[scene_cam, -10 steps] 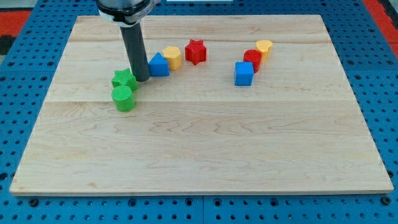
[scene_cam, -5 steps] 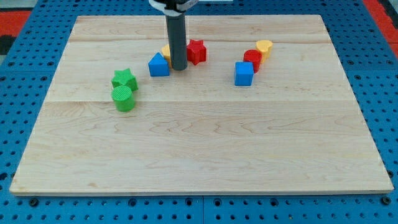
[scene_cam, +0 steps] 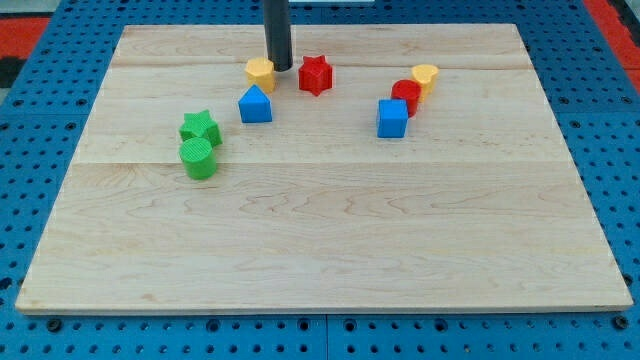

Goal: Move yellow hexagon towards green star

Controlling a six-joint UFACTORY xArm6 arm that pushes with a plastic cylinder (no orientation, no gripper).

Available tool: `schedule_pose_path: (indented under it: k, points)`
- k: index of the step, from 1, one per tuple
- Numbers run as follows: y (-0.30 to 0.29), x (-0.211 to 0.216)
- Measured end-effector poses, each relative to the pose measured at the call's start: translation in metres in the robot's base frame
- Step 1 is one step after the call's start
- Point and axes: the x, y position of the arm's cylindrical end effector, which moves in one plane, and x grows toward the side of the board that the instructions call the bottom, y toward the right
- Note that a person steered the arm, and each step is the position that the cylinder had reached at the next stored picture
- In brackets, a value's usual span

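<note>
Your rod's tip (scene_cam: 280,68) sits at the view's top, touching the yellow hexagon (scene_cam: 260,72) on its right side (no pincer fitted, so no jaw state to log). The green star (scene_cam: 200,126) lies well apart, toward the view's lower left, with the blue block (scene_cam: 255,104) just below the hexagon.

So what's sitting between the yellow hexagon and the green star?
Mostly bare board; in the camera view, the blue block sits just beside the line from the yellow hexagon to the green star.

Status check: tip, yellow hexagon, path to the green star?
My tip at yellow hexagon, its upper right. Green star lower left, apart. Blue block near the path.
</note>
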Motion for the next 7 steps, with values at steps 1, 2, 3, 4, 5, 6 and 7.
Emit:
schedule_pose_path:
  k: [1, 2, 3, 4, 5, 6, 7]
  points:
    - [-0.009, 0.011]
    - [-0.023, 0.023]
    - [-0.041, 0.039]
    - [-0.048, 0.040]
    - [-0.041, 0.022]
    - [-0.050, 0.028]
    - [-0.057, 0.042]
